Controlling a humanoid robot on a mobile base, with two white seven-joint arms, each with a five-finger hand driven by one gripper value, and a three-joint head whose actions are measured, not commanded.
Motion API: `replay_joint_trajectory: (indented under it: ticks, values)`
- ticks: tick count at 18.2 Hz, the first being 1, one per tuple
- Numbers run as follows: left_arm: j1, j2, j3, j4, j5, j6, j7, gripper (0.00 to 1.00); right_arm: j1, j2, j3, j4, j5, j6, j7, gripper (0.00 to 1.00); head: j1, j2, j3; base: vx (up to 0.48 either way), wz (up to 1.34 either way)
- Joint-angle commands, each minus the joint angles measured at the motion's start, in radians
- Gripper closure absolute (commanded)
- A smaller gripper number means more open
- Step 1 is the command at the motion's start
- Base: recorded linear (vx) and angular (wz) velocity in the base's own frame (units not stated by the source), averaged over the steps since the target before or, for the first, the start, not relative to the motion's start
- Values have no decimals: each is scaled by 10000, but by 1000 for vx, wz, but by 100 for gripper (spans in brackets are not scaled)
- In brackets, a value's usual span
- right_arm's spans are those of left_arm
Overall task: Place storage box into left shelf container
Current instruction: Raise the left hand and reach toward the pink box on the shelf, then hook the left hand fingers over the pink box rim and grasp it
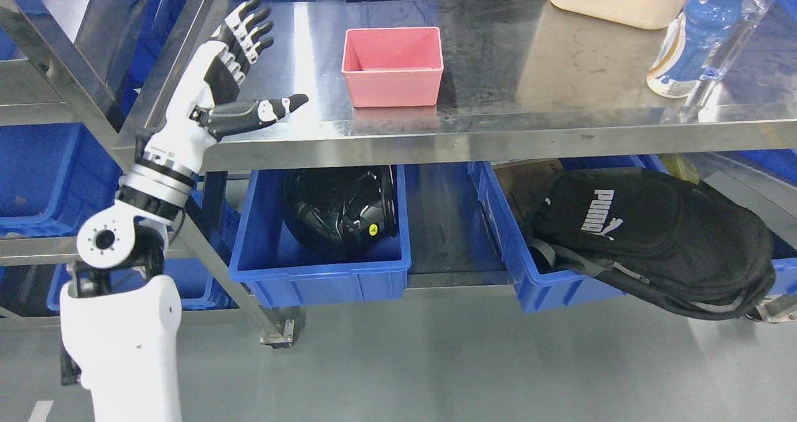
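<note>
Storage box [393, 67]: pink, upright on steel shelf top [560, 117], near front edge. Left hand [233, 76] spread, empty, well left of box. Risk: clumsy sideways contact shoves box, or helmet [339, 210] in left blue container [317, 272] blocks placement.

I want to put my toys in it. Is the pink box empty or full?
Empty. The pink storage box stands upright on the steel shelf, and its bare inside walls and bottom show, with nothing in it.

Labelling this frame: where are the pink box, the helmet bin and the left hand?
pink box [395, 88]: head view, front wall.
helmet bin [320, 278]: head view, front wall.
left hand [233, 76]: head view, palm.
</note>
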Motion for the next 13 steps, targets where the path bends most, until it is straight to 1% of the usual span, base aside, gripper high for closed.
replay_joint_trajectory:
  ticks: [1, 3, 5, 7, 10, 11, 13]
  values:
    - [-2555, 1094, -950, 1382, -1746, 157, -2318, 1, 91, -174, -46, -175, 15, -8, 8, 0, 0, 0, 0, 0, 0]
    - [-2986, 1369, -1991, 1599, -1854, 157, -2395, 1, 91, -174, -46, -175, 15, -8, 8, 0, 0, 0, 0, 0, 0]
    - [-3384, 1753, -3234, 2133, -2525, 157, -2762, 2, 91, -174, -46, -175, 15, -8, 8, 0, 0, 0, 0, 0, 0]
    - [-3707, 1785, -3576, 2885, -3522, 142, -2886, 2, 91, -174, -46, -175, 15, -8, 8, 0, 0, 0, 0, 0, 0]
    - [-3953, 1601, -3896, 3591, -4429, 111, -3009, 2, 91, -174, -46, -175, 15, -8, 8, 0, 0, 0, 0, 0, 0]
    - [-4075, 1525, -4096, 3791, -4462, 111, -3040, 2, 91, -174, -46, -175, 15, -8, 8, 0, 0, 0, 0, 0, 0]
    - [-4199, 838, -4205, 4129, -4477, 111, -3040, 2, 91, -174, -46, -175, 15, -8, 8, 0, 0, 0, 0, 0, 0]
